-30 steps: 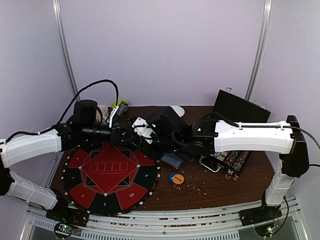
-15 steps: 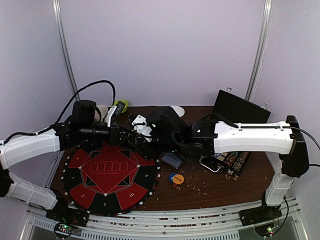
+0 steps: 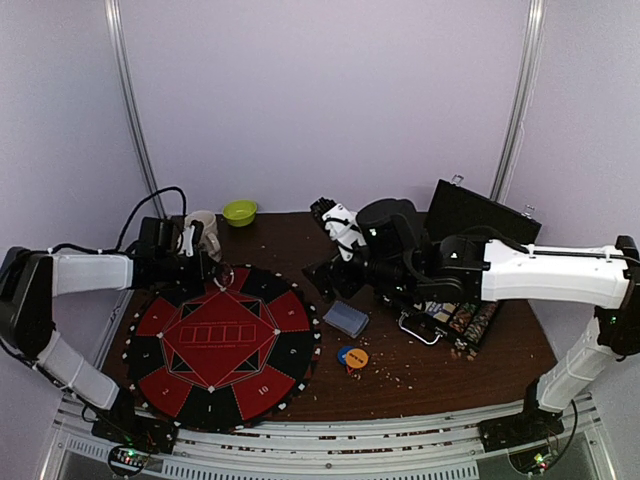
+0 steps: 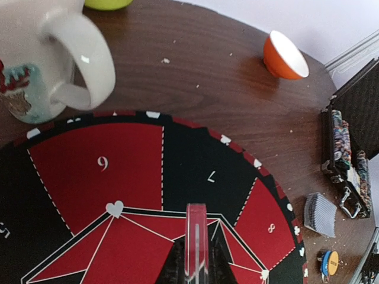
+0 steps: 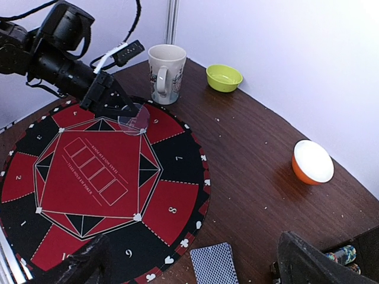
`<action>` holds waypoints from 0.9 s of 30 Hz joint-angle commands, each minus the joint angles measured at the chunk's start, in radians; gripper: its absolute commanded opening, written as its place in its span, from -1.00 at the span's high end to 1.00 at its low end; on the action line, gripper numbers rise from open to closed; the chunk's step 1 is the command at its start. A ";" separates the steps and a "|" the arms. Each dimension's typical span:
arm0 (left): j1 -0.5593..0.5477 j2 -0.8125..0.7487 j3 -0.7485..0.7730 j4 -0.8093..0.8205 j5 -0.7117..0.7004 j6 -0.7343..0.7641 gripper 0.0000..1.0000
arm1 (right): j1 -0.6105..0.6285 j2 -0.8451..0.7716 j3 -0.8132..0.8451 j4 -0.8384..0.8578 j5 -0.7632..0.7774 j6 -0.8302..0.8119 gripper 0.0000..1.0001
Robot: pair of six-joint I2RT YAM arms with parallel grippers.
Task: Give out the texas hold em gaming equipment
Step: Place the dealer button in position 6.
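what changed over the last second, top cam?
The arms parted from their meeting over the mat's far edge. The left gripper swung back left, shut on the translucent disc. The right gripper withdrew right and opened. Card deck, buttons and mug unmoved.

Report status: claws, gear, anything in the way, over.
Left claw shut on clear disc over mat, mug close beside. Right claw open, empty, raised. Card deck lies beside mat.
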 commanded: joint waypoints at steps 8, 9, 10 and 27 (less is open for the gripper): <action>0.010 0.201 0.020 0.303 -0.125 -0.180 1.00 | 0.000 -0.027 -0.048 0.025 -0.029 0.031 -0.97; 0.010 0.208 0.009 0.342 -0.123 -0.201 1.00 | 0.000 -0.027 -0.048 0.026 -0.029 0.031 -0.97; 0.010 0.218 0.000 0.375 -0.121 -0.220 1.00 | -0.001 -0.028 -0.050 0.026 -0.029 0.030 -0.97; 0.050 0.409 -0.011 0.525 -0.158 -0.424 0.84 | 0.000 -0.047 -0.052 0.014 -0.032 0.036 -0.98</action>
